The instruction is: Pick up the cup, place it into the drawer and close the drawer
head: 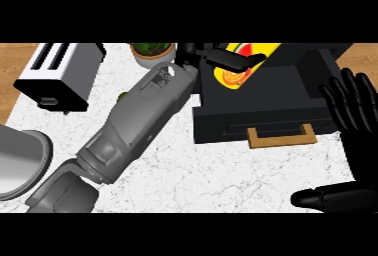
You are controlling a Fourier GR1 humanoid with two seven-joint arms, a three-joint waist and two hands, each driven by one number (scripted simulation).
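Yellow cup with red and orange markings (240, 65) sits in my left hand (221, 57) above the open black drawer (258, 107).

My left fingers are curled round the cup at about twelve o'clock, over the drawer with its tan wooden handle (280, 137). My right hand (358, 130) rests at three o'clock, fingers straight and released, holding nothing. On the white marble surface (207, 175), a white toaster (59, 72) stands at ten o'clock, a potted plant (153, 52) beside it.
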